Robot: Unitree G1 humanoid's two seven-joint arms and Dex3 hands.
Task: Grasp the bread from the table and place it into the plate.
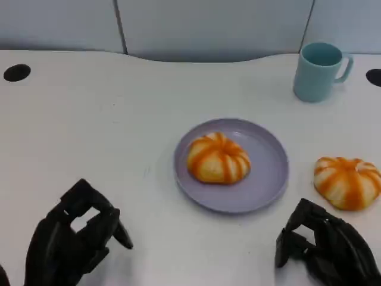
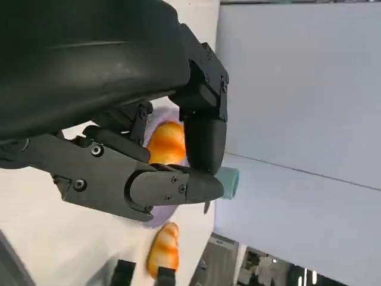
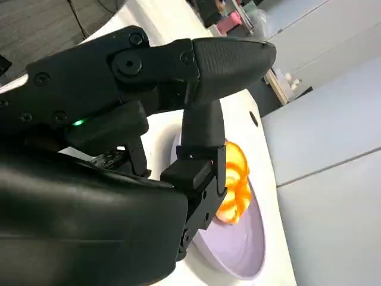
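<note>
A white table [image 1: 89, 131] seen from the robot's head camera: a lavender plate [image 1: 271, 179] sits at the centre with one orange-and-white striped bread roll [image 1: 218, 158] resting on it, a little toward the plate's left side. A second bread roll [image 1: 347, 182] of the same striping lies on the bare tabletop to the right of the plate, close to its rim but apart from it. A pale teal mug [image 1: 319, 71] stands upright near the table's far right edge, well behind the plate, its handle turned to the right. The left hand [image 1: 74, 235] hovers low at the near left, well apart from the plate, its black fingers [image 1: 110, 223] curled loosely inward with gaps between them and nothing in their grasp. The right hand [image 1: 324, 247] sits at the near right, just in front of the roll on the table and not touching it; its fingers are bent inward and hold nothing. From the left wrist camera, the left hand's fingers [image 2: 178, 185] reach out with light showing between them, and beyond them appear the roll on the plate [image 2: 166, 143], the mug [image 2: 228, 182] and the other roll [image 2: 164, 250]. From the right wrist camera, the right hand's fingers [image 3: 202, 131] are nearly closed and empty, with the plate [image 3: 238, 244] and its roll [image 3: 235, 182] behind them.
</note>
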